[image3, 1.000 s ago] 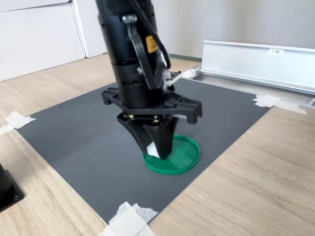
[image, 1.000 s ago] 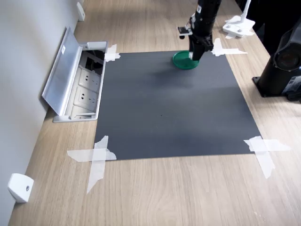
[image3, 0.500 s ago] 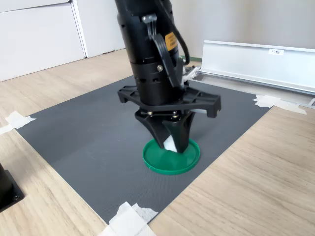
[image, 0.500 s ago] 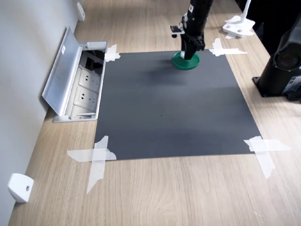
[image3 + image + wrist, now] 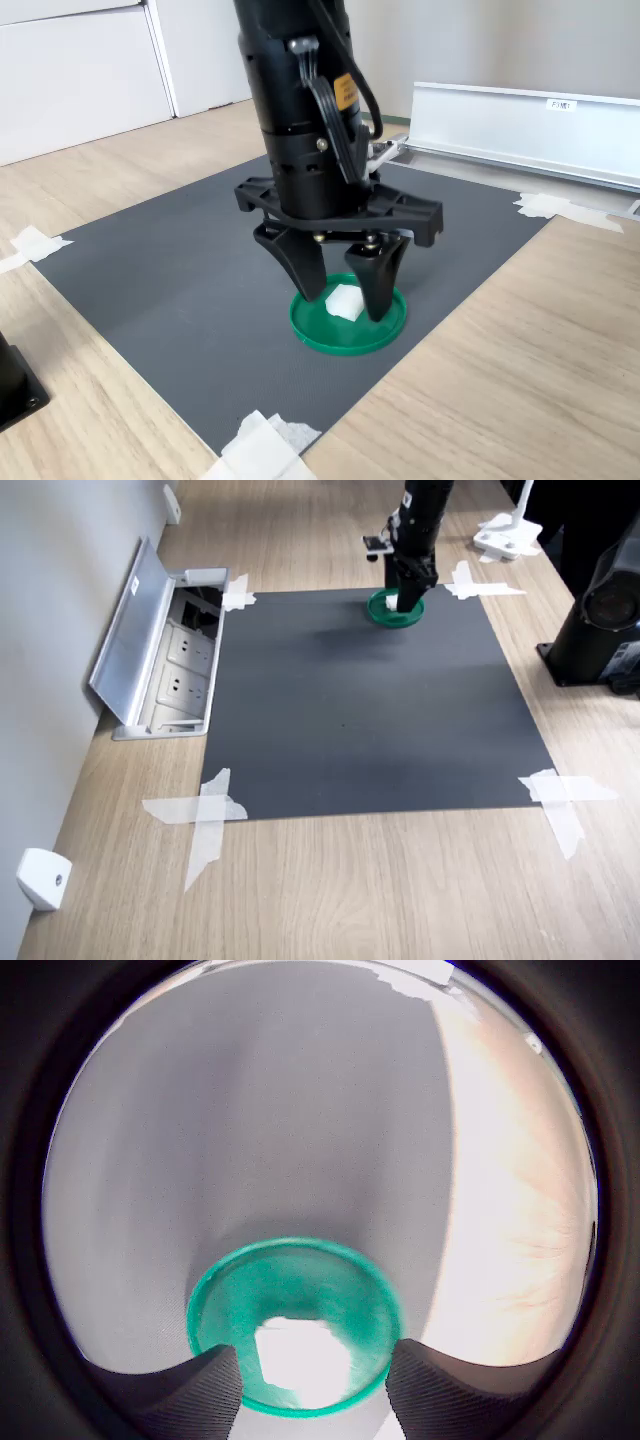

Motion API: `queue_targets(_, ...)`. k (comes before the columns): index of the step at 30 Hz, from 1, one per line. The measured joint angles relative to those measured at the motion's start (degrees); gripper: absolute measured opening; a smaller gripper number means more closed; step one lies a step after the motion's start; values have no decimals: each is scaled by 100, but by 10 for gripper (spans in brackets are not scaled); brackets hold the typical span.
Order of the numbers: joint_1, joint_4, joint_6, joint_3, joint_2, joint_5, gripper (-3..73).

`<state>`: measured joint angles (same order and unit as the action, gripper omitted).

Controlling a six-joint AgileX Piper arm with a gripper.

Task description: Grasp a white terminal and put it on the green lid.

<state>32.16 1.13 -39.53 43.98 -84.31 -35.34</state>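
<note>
The green lid [image 5: 350, 330] lies flat on the dark mat [image 5: 180, 270] near its edge, seen in both exterior views and the wrist view as a green lid [image 5: 395, 611] [image 5: 290, 1280]. A small white terminal [image 5: 346, 301] rests on the lid between my fingers; the wrist view shows the terminal [image 5: 298, 1354] as a bright white block on the lid. My gripper [image 5: 345, 300] stands upright over the lid, open, with a gap between each finger and the terminal. In the first exterior view my gripper [image 5: 405, 602] covers part of the lid.
White tape strips [image 5: 205, 810] hold the mat's corners to the wooden table [image 5: 350, 900]. An open metal socket box [image 5: 160, 650] sits at the first exterior view's left. A black stand [image 5: 600, 620] rises at the first exterior view's right, with a white piece [image 5: 505, 535] behind it.
The gripper came over the middle of the lid with the terminal, then opened. The terminal now rests free on the lid.
</note>
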Motion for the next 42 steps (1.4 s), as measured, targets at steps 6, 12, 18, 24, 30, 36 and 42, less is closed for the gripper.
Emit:
queue_targets(6, -389, 27, 455, 0, 1105, -19, 453)
queue_targets(12, -1655, -21, 1888, -12, 2437, -3, 107)
queue_targets(18, -2883, 571, 4219, -351, 3783, 757, 0)
queue_targets(24, -3147, 1127, 5185, -1059, 4863, 1540, -4)
queue_targets(30, -3147, 994, 5247, -2176, 5456, 1804, -5)
queue_targets(36, -3147, 807, 5141, -3220, 6071, 2299, -5)
queue_targets(42, -3147, 150, 4453, -3789, 6626, 2522, -5)
